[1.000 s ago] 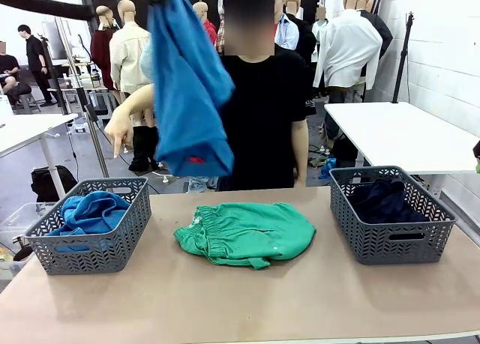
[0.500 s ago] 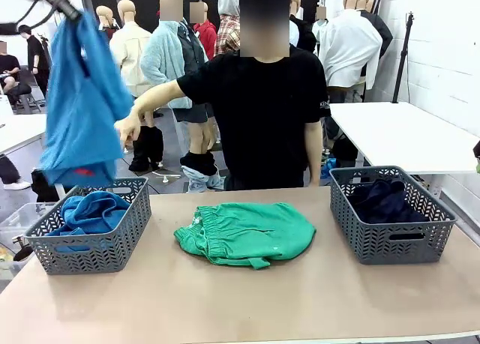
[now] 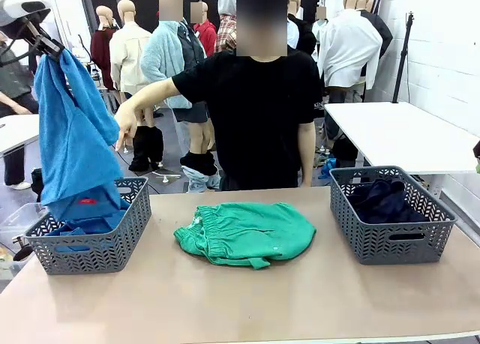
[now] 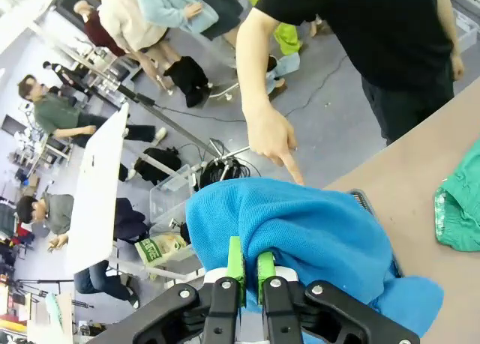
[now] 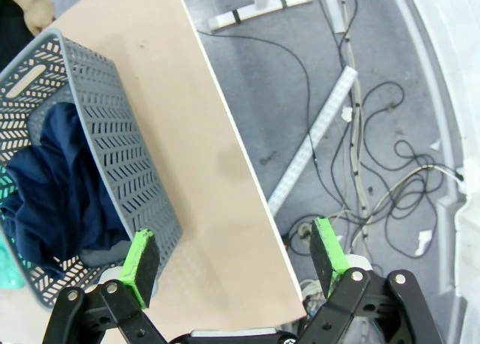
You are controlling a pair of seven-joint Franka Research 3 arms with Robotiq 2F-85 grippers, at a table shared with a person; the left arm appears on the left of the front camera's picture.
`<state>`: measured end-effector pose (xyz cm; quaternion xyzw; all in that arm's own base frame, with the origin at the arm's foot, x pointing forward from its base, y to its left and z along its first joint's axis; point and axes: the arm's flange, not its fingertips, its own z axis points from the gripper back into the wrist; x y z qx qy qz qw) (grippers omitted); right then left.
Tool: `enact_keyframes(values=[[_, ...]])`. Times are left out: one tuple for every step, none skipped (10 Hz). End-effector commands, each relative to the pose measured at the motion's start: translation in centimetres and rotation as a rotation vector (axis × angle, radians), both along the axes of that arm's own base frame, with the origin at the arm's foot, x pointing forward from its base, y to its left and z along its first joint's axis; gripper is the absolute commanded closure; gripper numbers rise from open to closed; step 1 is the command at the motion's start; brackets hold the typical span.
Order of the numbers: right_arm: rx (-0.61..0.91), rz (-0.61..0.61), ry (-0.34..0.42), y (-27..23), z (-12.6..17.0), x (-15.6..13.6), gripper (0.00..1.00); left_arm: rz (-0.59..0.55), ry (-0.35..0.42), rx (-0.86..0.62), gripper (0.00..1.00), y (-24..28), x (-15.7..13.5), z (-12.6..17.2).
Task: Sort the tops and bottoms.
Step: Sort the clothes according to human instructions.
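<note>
Left hand point(image 3: 46, 44), clenched on a blue shirt point(image 3: 73, 153), has swung it from mid-tabletop to dangle over the left basket point(image 3: 112, 246), ready to drop; green shorts point(image 3: 247, 233) wait between baskets. Left wrist: person's hand point(image 4: 271, 138) points down. Right wrist: right hand point(image 5: 236, 258) hangs released near navy trousers point(image 5: 52, 186).
</note>
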<state>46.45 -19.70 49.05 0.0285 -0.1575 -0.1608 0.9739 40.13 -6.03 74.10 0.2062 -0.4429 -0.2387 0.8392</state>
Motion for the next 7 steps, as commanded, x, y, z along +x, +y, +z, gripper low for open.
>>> enact_keyframes(values=[[-0.008, -0.011, 0.015, 0.2, 0.2, 0.0, 0.0, -0.014, -0.019, 0.026, 1.0, -0.2, -0.1, 1.1], [-0.008, -0.011, 0.015, 0.2, 0.2, 0.0, 0.0, -0.014, -0.019, 0.026, 1.0, -0.2, -0.1, 1.1], [-0.008, -0.011, 0.015, 0.2, 0.2, 0.0, 0.0, -0.005, -0.004, 0.003, 1.0, -0.2, -0.1, 0.2], [-0.008, -0.011, 0.015, 0.2, 0.2, 0.0, 0.0, -0.003, -0.025, 0.027, 1.0, 0.0, 0.9, -1.2], [-0.008, -0.011, 0.015, 0.2, 0.2, 0.0, 0.0, 0.017, 0.025, -0.019, 1.0, 1.3, 2.6, -2.4], [-0.008, -0.011, 0.015, 0.2, 0.2, 0.0, 0.0, 0.034, 0.061, -0.068, 1.0, 2.9, 4.1, -3.6], [-0.008, -0.011, 0.015, 0.2, 0.2, 0.0, 0.0, 0.04, 0.118, -0.119, 1.0, 4.5, 5.8, -5.0]])
